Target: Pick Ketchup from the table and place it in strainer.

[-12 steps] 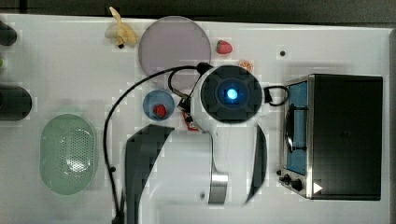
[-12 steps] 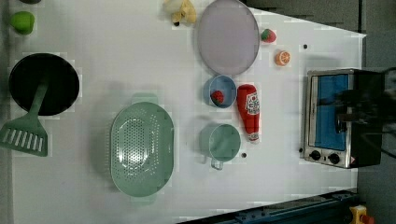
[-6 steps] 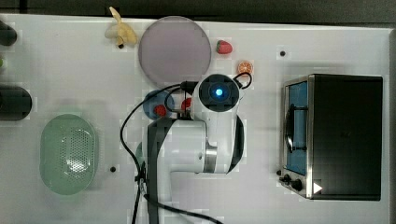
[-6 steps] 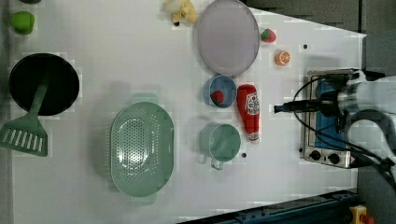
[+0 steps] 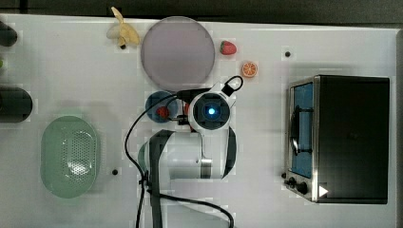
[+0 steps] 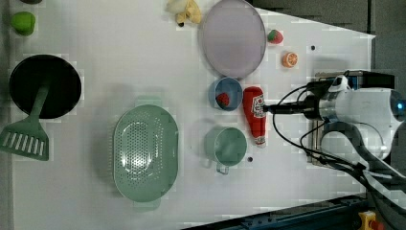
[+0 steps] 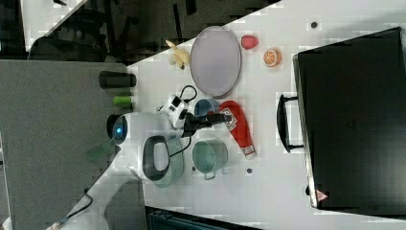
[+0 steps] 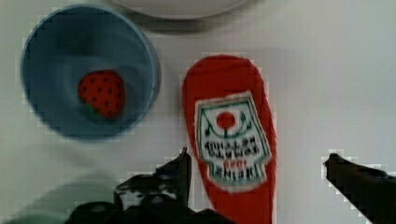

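The Ketchup [image 6: 255, 115], a red squeeze bottle with a white label, lies flat on the white table beside a blue bowl and a green cup. In the wrist view the Ketchup [image 8: 229, 140] lies just below my open gripper [image 8: 259, 161], one dark fingertip on each side of the labelled body and nothing gripped. In the left view my gripper [image 6: 268, 109] reaches in from the left view's right over the bottle's upper half. The right view shows my gripper [image 7: 218, 117] above the Ketchup [image 7: 237, 127]. The pale green strainer [image 6: 117, 148] stands apart at the left view's left; the strainer [image 5: 45, 156] holds nothing.
A blue bowl [image 6: 232, 85] with a strawberry sits beside the bottle, and a green cup [image 6: 225, 146] stands close by. A grey-lilac plate [image 6: 232, 38], orange slice [image 6: 289, 59] and loose strawberry [image 6: 274, 36] lie farther off. A toaster oven [image 5: 342, 137] stands on one side, a black pan [image 6: 43, 86] on the other.
The arm has swung in from the left view's right and come down over the Ketchup. The gripper has stayed open throughout.
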